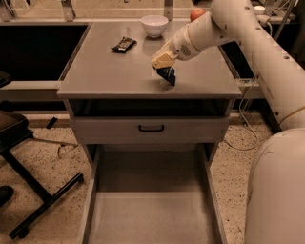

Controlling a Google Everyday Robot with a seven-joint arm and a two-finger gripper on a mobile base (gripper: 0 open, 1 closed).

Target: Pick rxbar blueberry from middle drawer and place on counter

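My gripper [163, 66] is over the front right part of the counter [109, 71], opening on the rxbar blueberry [167, 76]. The dark navy bar is tilted at the fingers, its lower end at or just above the counter surface. The middle drawer [152, 209] is pulled out wide below, its grey floor bare. The white arm reaches in from the upper right.
A second dark-wrapped bar [124, 44] lies at the counter's back left. A white bowl [155, 25] and a red apple [197, 13] stand at the back. A shut drawer front with a black handle [151, 127] sits under the counter. A black chair base [28, 190] stands at the left.
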